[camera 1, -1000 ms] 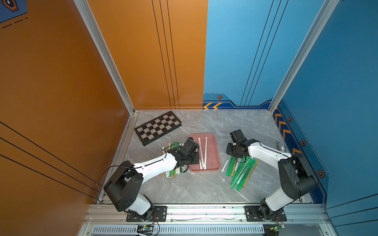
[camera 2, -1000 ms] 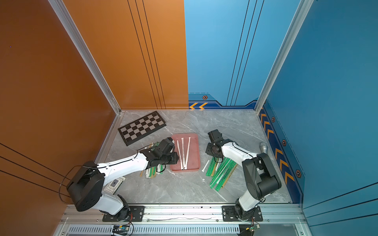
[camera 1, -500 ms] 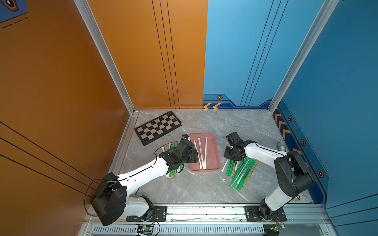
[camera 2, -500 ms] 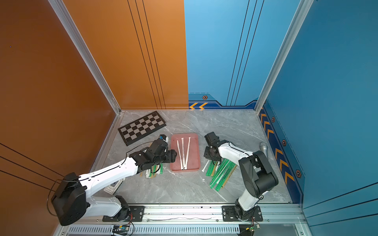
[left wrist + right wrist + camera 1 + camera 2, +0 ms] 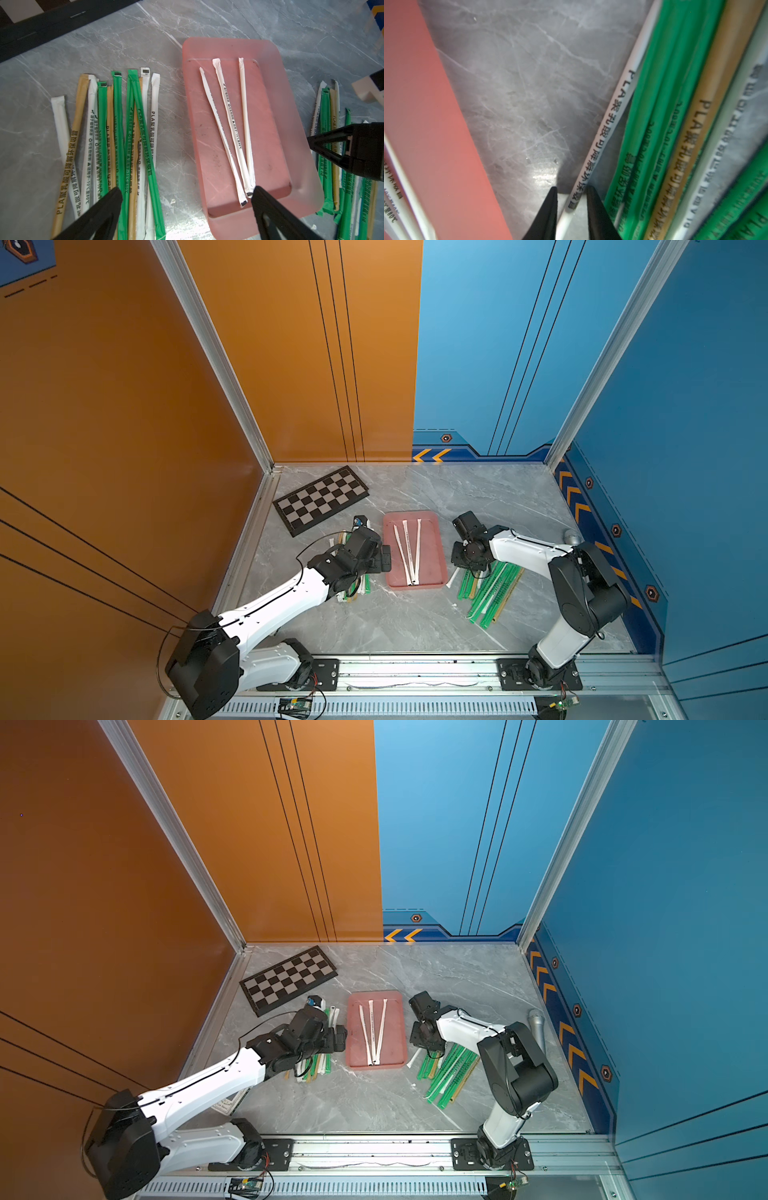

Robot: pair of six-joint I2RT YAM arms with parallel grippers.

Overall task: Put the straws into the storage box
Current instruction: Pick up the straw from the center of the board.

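Note:
The pink storage box (image 5: 432,556) (image 5: 395,1036) (image 5: 270,124) lies mid-floor with three white straws (image 5: 409,549) (image 5: 372,1031) (image 5: 230,124) in it. More straws lie in a pile (image 5: 322,1069) (image 5: 116,135) left of it and a pile (image 5: 494,589) (image 5: 449,1073) (image 5: 664,124) right of it. My left gripper (image 5: 383,559) (image 5: 341,1038) (image 5: 187,199) is wide open and empty at the box's left rim. My right gripper (image 5: 471,572) (image 5: 432,1051) (image 5: 572,190) is tip-down on the floor, its jaws narrowly apart either side of a white straw (image 5: 604,128) at the right pile's edge.
A black-and-grey chequered board (image 5: 320,499) (image 5: 289,979) lies at the back left. A grey metal cylinder (image 5: 572,536) (image 5: 536,1025) lies by the right wall. Orange and blue walls close in the marble floor.
The left jaws have opened wide beside the box and the left gripper has risen a little. The right gripper has sunk onto the white straw with its jaws a little narrower.

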